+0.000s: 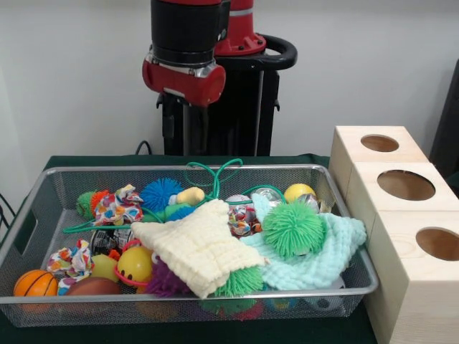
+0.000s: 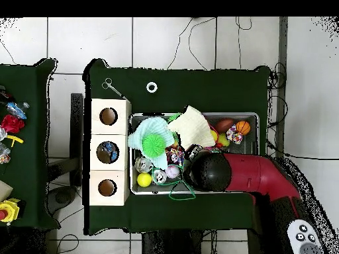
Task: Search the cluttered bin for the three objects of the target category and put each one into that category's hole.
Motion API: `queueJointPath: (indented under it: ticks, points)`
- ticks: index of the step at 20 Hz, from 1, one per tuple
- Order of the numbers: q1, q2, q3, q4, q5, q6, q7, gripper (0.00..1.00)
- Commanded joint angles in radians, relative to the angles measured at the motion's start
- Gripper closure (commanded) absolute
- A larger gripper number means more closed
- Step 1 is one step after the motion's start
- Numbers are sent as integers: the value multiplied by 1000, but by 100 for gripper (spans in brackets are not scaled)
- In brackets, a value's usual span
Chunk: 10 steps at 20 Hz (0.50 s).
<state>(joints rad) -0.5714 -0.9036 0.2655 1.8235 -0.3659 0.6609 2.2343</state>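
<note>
The surface (image 2: 218,89) you were working on was covered in dark green cloth, and the red and black arm (image 1: 188,50) hung above the far edge of the bin; from overhead its round black end covered part of the bin's inside. You could not tell whether the claw was wide or narrow, since neither view showed it.

Three pale wooden boxes (image 1: 405,186) stood in a row touching one short end of the wire bin (image 1: 32,215), each with one round hole on top. From above, the middle hole had something coloured inside it.

In the bin you had two knitted cloths: a cream cloth (image 1: 201,247) lying across the middle, and a mint cloth (image 1: 326,258) at the end by the boxes. They lay over other toys, so part of the clutter was hidden.

You could count four spiky rubber balls: a bright green one (image 1: 292,228) on the mint cloth, a blue one (image 1: 161,193) by the far edge, a purple one (image 1: 166,281) and a darker green one (image 1: 240,282) tucked under the cream cloth at the near edge.

A small basketball (image 1: 34,283) sat in the near corner away from the boxes. A yellow smiley ball (image 1: 135,264) lay beside the purple one. A plain yellow ball (image 1: 299,192) rested at the far edge near the boxes. A green cord (image 1: 215,174) looped over the far rim.

Outside the bin, a white ring (image 2: 151,86) and scissors (image 2: 111,86) lay on the surface.
</note>
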Motion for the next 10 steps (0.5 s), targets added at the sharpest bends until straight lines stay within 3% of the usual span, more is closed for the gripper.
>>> queueJointPath:
  ticks: [1,10]
  points:
    - [15,118,90,-139,-70,81,-184,0]
    - [-36,149,109,-156,-67,65,-218,0]
